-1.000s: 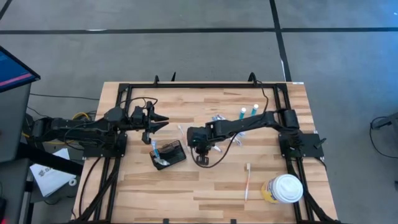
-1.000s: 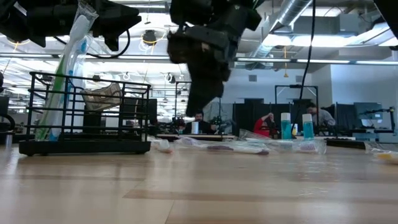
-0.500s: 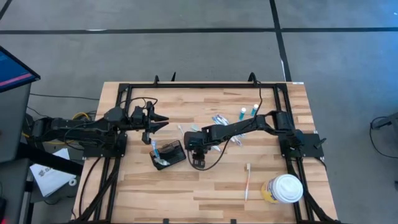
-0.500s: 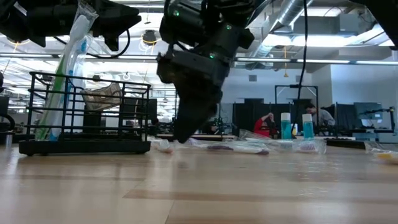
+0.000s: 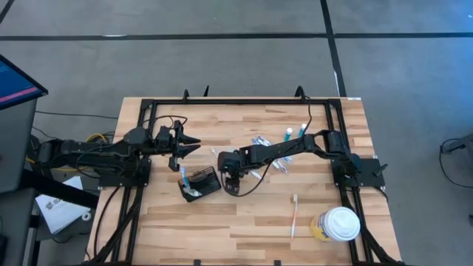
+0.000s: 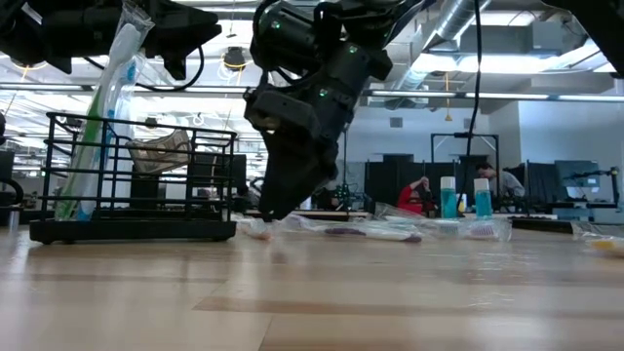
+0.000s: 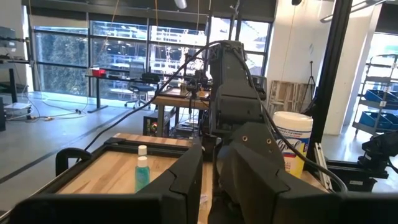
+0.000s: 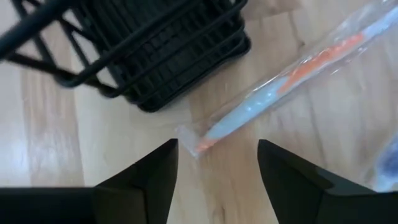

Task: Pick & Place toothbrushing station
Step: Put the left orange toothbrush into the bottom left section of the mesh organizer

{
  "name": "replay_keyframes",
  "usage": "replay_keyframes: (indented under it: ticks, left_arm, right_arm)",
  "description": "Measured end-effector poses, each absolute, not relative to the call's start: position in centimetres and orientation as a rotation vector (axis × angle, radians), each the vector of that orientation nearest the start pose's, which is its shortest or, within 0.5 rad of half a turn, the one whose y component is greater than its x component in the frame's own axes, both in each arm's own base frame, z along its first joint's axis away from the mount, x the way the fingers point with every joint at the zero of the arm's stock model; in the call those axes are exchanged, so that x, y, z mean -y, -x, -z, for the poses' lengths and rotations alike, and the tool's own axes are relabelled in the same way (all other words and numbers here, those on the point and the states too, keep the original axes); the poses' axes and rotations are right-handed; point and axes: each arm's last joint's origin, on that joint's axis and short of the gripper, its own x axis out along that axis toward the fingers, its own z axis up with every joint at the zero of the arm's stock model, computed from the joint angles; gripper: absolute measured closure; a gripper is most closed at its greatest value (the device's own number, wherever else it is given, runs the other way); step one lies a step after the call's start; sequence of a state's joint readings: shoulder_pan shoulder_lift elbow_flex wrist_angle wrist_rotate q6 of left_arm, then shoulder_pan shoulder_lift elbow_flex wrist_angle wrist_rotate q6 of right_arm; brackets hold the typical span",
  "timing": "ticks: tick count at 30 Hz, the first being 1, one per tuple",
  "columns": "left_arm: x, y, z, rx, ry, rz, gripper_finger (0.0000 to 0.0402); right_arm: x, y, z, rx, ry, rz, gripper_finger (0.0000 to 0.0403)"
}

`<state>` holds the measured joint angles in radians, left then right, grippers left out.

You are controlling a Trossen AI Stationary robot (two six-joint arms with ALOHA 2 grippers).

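A butcher-block wooden table (image 5: 244,222) with a black frame stands on a grey floor; beyond it the low view shows an open workshop with desks and seated people (image 6: 421,194).

The toothbrushing station (image 5: 200,182), a small black wire holder, sits left of the table's centre. In the low view it stands upright on the boards (image 6: 132,175), with a bagged toothbrush (image 6: 105,107) leaning in it and rising above its rim.

The right gripper (image 5: 230,182) is lowered just beside the station's right end, close to the tabletop. In the right wrist view its two dark fingers (image 8: 152,171) stand well apart, with nothing between them. A wrapped toothbrush (image 8: 283,87) with an orange and blue handle lies flat on the wood, the near end of its wrapper just ahead of the gap between the fingers. A corner of the station (image 8: 155,53) lies close beside that wrapper.

The left gripper (image 5: 191,143) hovers above the table behind the station, over the upper end of the bagged toothbrush (image 5: 182,175). Its fingers are slightly apart.

More wrapped toothbrushes (image 5: 260,142) and two small blue bottles (image 5: 289,133) lie near the right arm. A loose toothbrush (image 5: 294,214) and a white-lidded yellowish canister (image 5: 338,224) stand well apart, near the front right corner.
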<state>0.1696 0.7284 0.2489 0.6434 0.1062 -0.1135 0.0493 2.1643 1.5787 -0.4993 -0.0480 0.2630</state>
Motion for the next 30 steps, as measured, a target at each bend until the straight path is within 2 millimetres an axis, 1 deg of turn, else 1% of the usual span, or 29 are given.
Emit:
replay_keyframes:
  ticks: [5,21,25,27,29,30]
  left_arm:
    - [-2.5,-16.1,-23.5,0.166,0.091,-0.054,0.0321]
    - [-2.5,-16.1,-23.5,0.166,0.091,-0.054,0.0321]
    - [-2.5,-16.1,-23.5,0.166,0.091,-0.054,0.0321]
    - [-2.5,-16.1,-23.5,0.166,0.091,-0.054,0.0321]
    - [-2.5,-16.1,-23.5,0.165,0.091,-0.054,0.0321]
    - [-2.5,-16.1,-23.5,0.165,0.091,-0.054,0.0321]
  right_arm:
    - [-2.4,-45.4,-15.4,-1.040,-0.222,0.071,0.0193]
    - [-2.3,-45.3,-15.3,-1.034,-0.221,0.131,0.0193]
    - [-2.3,-45.3,-15.3,-1.033,-0.249,0.148,0.0193]
    - [-2.4,-45.8,-14.1,-1.027,-0.250,0.146,0.0193]
    - [-2.4,-45.8,-12.9,-1.063,-0.244,0.155,0.0193]
    - [-2.5,-46.0,-12.7,-1.049,-0.254,0.149,0.0193]
